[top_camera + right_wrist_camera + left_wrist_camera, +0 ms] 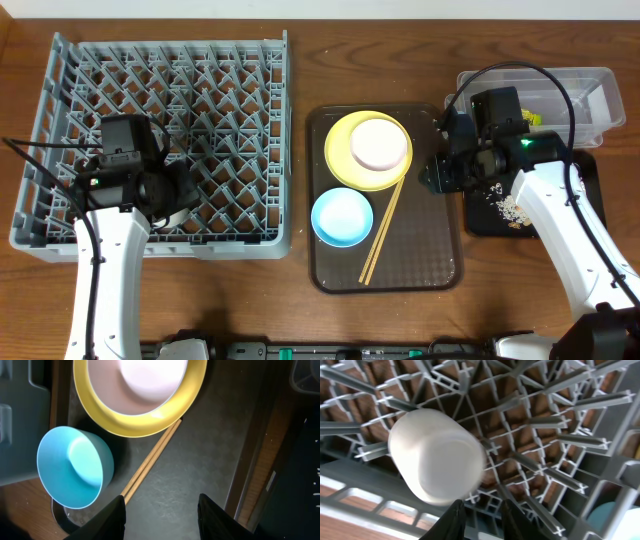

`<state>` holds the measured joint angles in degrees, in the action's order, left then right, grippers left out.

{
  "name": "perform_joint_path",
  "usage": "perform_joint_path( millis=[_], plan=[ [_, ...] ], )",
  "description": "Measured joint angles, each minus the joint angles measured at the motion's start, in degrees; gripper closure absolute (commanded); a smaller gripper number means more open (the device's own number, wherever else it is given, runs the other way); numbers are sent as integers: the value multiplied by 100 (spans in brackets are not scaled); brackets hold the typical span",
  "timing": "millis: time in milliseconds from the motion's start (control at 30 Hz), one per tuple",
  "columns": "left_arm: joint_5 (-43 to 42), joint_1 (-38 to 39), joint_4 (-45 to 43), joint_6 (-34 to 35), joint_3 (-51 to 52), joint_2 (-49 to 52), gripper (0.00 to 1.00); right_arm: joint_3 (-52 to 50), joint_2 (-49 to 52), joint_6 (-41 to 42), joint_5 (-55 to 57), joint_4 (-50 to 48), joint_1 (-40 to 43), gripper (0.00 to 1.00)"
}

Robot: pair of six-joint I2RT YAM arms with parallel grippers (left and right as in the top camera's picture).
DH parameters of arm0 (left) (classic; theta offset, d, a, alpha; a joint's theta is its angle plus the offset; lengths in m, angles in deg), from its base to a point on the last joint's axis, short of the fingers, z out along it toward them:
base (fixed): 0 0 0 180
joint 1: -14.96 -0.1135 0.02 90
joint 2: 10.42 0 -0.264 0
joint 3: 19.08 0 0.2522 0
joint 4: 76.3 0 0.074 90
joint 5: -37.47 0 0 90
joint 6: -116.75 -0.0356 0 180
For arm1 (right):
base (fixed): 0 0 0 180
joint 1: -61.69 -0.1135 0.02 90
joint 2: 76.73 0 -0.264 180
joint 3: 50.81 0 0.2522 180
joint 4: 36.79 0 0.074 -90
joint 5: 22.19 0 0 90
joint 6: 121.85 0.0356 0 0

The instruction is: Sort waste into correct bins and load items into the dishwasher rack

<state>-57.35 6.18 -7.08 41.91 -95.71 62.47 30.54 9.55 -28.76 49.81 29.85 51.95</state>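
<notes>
The right claw [161,499] is wide apart by the chopsticks [150,462]. They look thin, light, stiff and may roll. Pinch both mid-length. The left claw [481,506] is apart, empty.

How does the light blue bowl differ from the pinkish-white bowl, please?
The light blue bowl stands directly on the brown tray; the pinkish-white bowl sits on the yellow plate. The light blue bowl is blue inside, the pinkish-white bowl pale pink. Both are round, upright and look empty.
</notes>
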Motion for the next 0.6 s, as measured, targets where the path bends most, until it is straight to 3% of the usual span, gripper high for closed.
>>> perform_joint_path(
  millis=[133,300,367,600],
  plan=[
    [184,0,28,0,2,0,71,0,0,0,15,0,0,55],
    [251,0,22,2,2,0,62,0,0,0,81,0,0,55],
    [256,0,0,-11,2,0,51,0,0,0,94,0,-2,55],
    [-133,33,-111,2,2,-2,48,0,0,-17,111,-39,0,48]
  ],
)
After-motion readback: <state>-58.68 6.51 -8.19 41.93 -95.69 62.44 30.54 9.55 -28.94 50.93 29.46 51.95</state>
